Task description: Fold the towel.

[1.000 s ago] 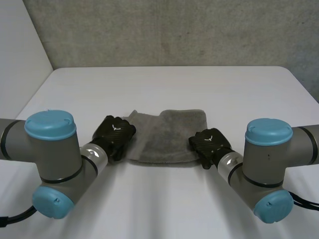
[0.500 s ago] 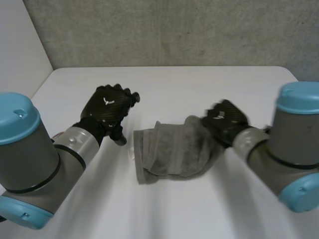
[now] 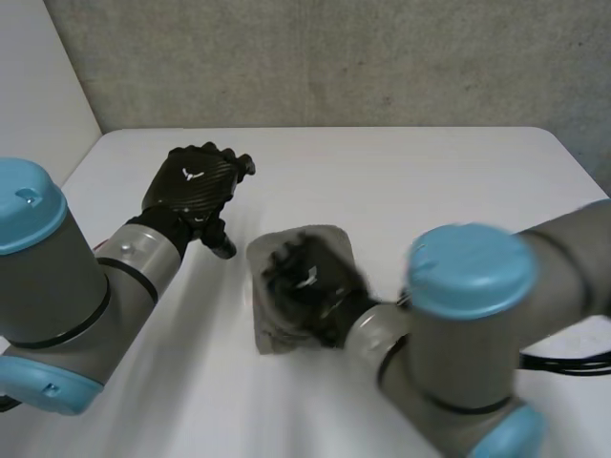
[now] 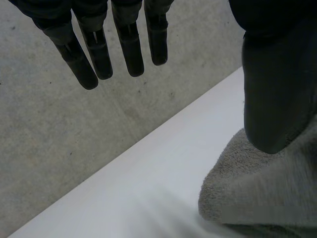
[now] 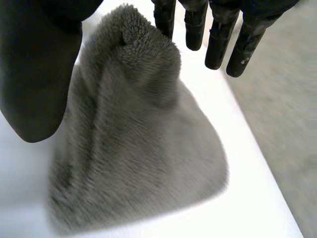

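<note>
Bunched into a small grey heap near the middle of the table [image 3: 410, 172]: the towel [image 3: 334, 243]. Over it (palm down, covering most of the heap), the right hand [image 3: 305, 281]. From its own wrist: fingers [image 5: 218, 42] straight, thumb set wide, clamped on nothing, towel [image 5: 133, 148] humped beneath the palm with its peak just by the fingers. Up off the table, beside the heap and apart from it, the left hand [image 3: 196, 181]. Fingers [image 4: 129, 49] straight, thumb well apart, nothing held, towel [image 4: 262, 193] edge near the thumb.
</note>
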You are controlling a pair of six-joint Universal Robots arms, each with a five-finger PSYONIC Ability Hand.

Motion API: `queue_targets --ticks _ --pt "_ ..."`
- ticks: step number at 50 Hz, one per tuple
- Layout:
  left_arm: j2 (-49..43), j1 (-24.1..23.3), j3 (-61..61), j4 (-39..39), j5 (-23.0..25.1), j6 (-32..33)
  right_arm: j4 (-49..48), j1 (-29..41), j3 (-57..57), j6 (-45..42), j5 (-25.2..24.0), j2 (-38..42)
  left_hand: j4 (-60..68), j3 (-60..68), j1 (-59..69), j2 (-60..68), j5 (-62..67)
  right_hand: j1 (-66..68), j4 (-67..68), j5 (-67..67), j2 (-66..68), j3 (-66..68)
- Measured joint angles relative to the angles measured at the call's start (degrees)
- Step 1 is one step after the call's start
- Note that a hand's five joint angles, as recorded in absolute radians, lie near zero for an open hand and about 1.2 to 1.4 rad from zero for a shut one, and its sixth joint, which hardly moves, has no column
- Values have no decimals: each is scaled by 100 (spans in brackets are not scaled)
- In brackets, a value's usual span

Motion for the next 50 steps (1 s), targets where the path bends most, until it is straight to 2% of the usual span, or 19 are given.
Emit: queue_targets --ticks 5,9,15,22,33,37,42,50 --pt "-348 -149 345 9 -7 -264 -86 -679 348 793 -3 -564 0 0 0 0 0 -12 0 0 0 0" --pt "-770 -331 662 -28 -25 -633 -47 -1048 332 1318 -45 -628 0 0 0 0 4 -12 0 0 0 0" --pt "-1458 -506 876 -285 -125 -1055 278 -1218 -157 1726 -201 96 0 0 0 0 5 -12 0 0 0 0" --pt "-1822 -514 843 -575 -352 -1093 806 -1178 -747 2084 -328 900 0 0 0 0 3 -15 0 0 0 0" --pt "-1943 -482 776 -621 -395 -1045 877 -1176 -1037 2442 -301 1329 0 0 0 0 8 -72 0 0 -88 -46" --pt "-1965 -486 764 -623 -388 -1048 881 -1190 -1047 2443 -281 1189 0 0 0 0 7 -72 0 0 -89 -46" --pt "-1647 -494 778 -634 -383 -1062 881 -1219 -1000 2445 -271 649 0 0 0 0 1 -72 0 0 -88 -46" --pt "-372 -452 867 -791 -410 -1097 861 -1618 -874 2814 -190 -529 -403 -390 -380 -434 -388 -72 0 0 -88 -46"
